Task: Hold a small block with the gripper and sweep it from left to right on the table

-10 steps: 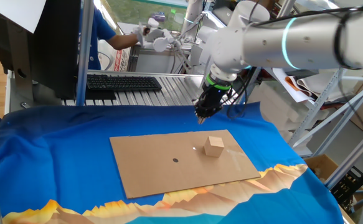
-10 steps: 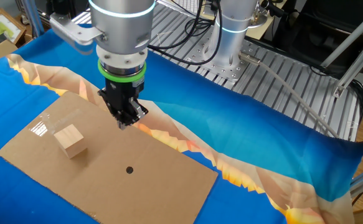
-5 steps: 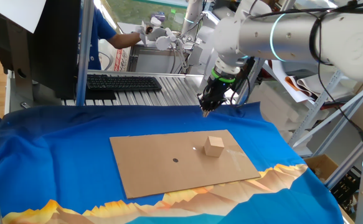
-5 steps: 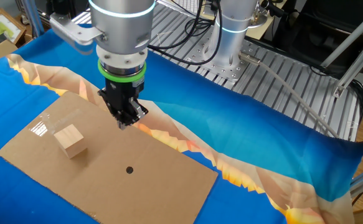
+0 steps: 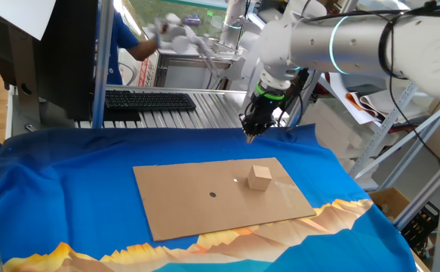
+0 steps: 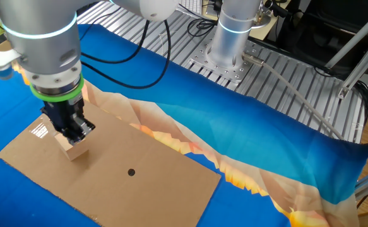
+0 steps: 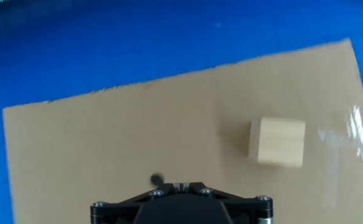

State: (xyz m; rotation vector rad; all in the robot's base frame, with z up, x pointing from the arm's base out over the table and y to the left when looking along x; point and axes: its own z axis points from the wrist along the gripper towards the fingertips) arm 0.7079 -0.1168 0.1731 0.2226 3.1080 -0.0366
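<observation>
Where the block is: the small block (image 5: pixel 260 177) sits flat on the cardboard sheet (image 5: pixel 204 204), towards the right half of it in one fixed view, nothing gripping it.
Surface: the surface (image 5: pixel 69 189) is covered in blue cloth, with an orange-yellow mountain print (image 5: pixel 340 211) along the near edge, and the cardboard lies in the middle.
End effector: the end effector (image 5: pixel 250 136) points straight down with its fingers pinched together and nothing between them, so it's closed and empty.
End effector vs block, one fixed view: it hangs up around the far edge of the cardboard, clearly apart from the block.
End effector vs block, the other fixed view: the end effector (image 6: pixel 75 129) overlaps the top of the block (image 6: pixel 76 151), and honestly I can't tell from this angle if it's touching.
Hand view: the block (image 7: pixel 278 142) is off to the right of the closed tip (image 7: pixel 181 185), with bare cardboard (image 7: pixel 106 143) between them.
Dark dot: the tiny dark dot (image 5: pixel 213 194) is on the cardboard left of the block; in the hand view the dot (image 7: pixel 157 179) shows just beside the tip.
Arm: the big white-grey arm (image 5: pixel 355 53) reaches in from the upper right, with a green ring (image 6: pixel 57 94) just above the black fingers.
Background: a black keyboard (image 5: pixel 148 100) on the grey metal bench behind the cloth.
</observation>
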